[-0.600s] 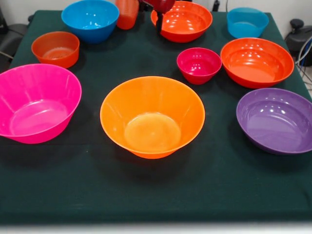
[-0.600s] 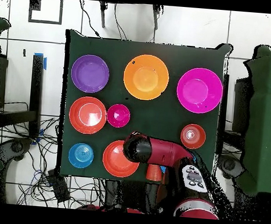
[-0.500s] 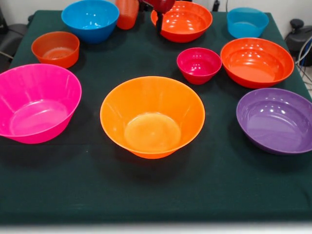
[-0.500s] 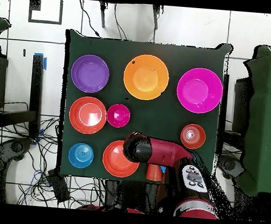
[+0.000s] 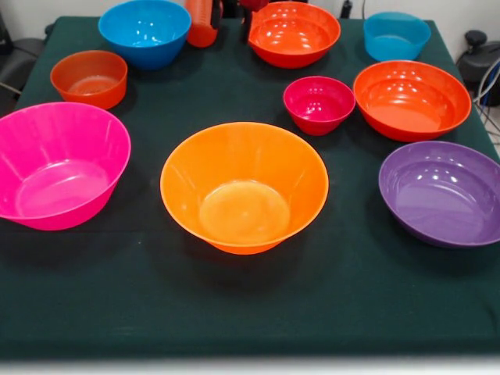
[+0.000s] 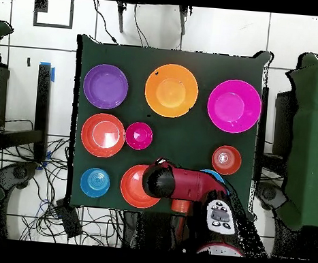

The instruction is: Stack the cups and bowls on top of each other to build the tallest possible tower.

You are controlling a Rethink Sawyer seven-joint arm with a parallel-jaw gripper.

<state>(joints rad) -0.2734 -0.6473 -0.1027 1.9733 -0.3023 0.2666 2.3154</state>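
Observation:
The large yellow-orange flared bowl [image 5: 244,186] stands alone mid-table, with nothing in it; it also shows in the overhead view [image 6: 171,90]. The orange-red cup [image 5: 201,22] stands at the far edge between the blue bowl [image 5: 144,31] and an orange-red bowl [image 5: 294,33]. My gripper [image 5: 248,8] shows only at the top edge, between the cup and that orange-red bowl. From above, the arm [image 6: 178,184] covers the gripper, part of the orange-red bowl [image 6: 135,187] and most of the blue bowl [image 6: 216,174]. The cup [image 6: 180,205] sits just behind the arm.
A large pink bowl [image 5: 58,164], a small orange bowl [image 5: 89,78], a small magenta bowl [image 5: 319,104], a second orange-red bowl [image 5: 412,99], a purple bowl [image 5: 441,191] and a small light-blue bowl [image 5: 396,35] stand on the dark green cloth [image 5: 234,312].
The gripper has drawn up and back toward the top edge, off the orange-red bowl's rim. From above, the arm has swung a little. No bowl or cup has moved.

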